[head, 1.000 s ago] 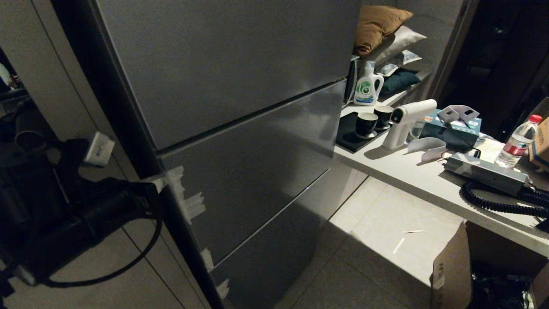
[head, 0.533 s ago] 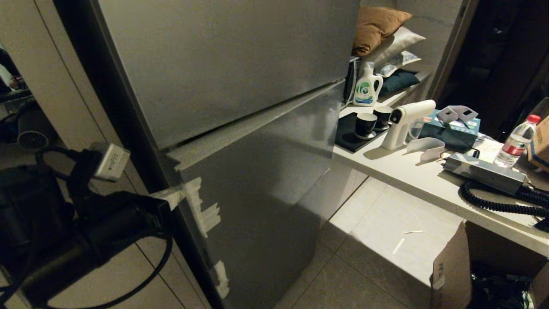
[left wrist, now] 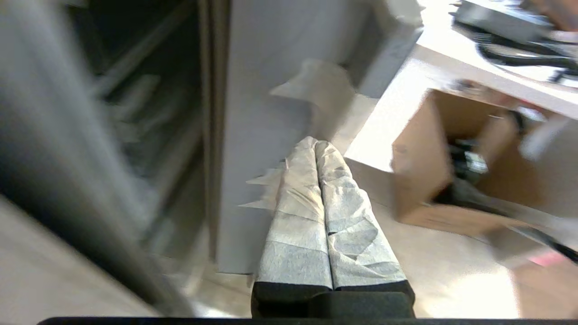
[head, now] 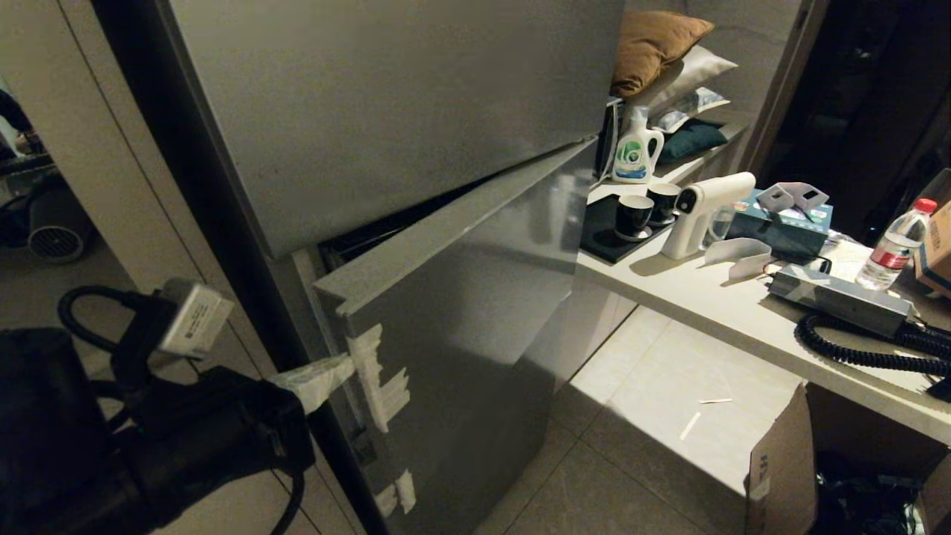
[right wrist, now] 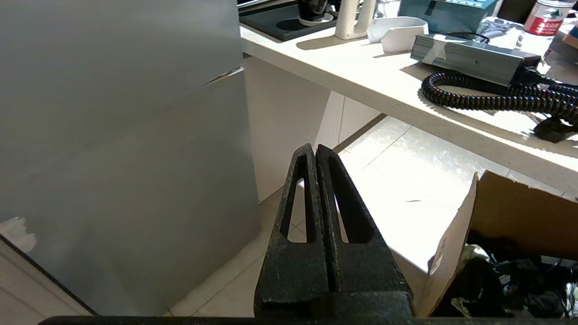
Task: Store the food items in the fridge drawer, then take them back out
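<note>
My left gripper (head: 338, 369) is shut, its tape-wrapped fingers (left wrist: 311, 189) pressed together with nothing between them. Their tips sit at the taped left edge of the fridge's grey middle door (head: 461, 312), which stands ajar. A dark gap (head: 386, 227) shows above that door. The fridge drawer and the food items are hidden; the inside (left wrist: 135, 113) is only a dark blur in the left wrist view. My right gripper (right wrist: 314, 149) is shut and empty, hanging over the tile floor beside the fridge's right side (right wrist: 126, 180), outside the head view.
The upper fridge door (head: 386, 104) is shut. At right stands a white counter (head: 713, 305) with two cups (head: 646, 212), a white spray gun (head: 706, 208), a water bottle (head: 895, 249) and a coiled cable (head: 862, 349). An open cardboard box (head: 780, 468) sits on the floor.
The middle door has swung from shut to ajar, its left edge coming out toward me. My left gripper has moved with that edge, down and right in the head view.
</note>
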Robot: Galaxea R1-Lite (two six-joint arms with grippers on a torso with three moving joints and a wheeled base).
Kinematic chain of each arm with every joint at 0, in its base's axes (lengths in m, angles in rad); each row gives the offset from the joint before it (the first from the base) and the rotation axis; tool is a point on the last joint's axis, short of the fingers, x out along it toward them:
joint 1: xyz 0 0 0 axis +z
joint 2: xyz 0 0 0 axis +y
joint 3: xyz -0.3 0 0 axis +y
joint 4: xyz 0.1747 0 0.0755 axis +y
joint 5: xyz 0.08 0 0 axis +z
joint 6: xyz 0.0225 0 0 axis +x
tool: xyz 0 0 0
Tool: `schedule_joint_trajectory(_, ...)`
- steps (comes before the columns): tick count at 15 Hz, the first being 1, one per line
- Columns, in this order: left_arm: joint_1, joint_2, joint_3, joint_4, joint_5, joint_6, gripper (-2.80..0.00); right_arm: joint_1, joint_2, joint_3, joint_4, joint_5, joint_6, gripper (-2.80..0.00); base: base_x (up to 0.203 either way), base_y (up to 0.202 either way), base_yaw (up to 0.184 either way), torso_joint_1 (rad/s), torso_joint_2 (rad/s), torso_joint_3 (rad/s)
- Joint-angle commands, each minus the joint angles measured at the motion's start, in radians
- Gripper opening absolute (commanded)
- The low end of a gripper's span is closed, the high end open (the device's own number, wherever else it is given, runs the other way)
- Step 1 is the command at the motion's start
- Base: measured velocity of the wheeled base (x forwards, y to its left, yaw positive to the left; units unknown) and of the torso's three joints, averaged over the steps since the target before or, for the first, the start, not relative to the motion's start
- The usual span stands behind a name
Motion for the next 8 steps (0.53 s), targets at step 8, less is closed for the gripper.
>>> schedule_joint_trajectory(8, -0.142, 0.064, -0.032, -0.013, 0.034, -0.020, -2.80, 0.000, 0.001, 0.031, -0.001, 0.000, 0.001, -2.80, 0.000, 0.000, 0.000, 0.000, 0.00, 0.000)
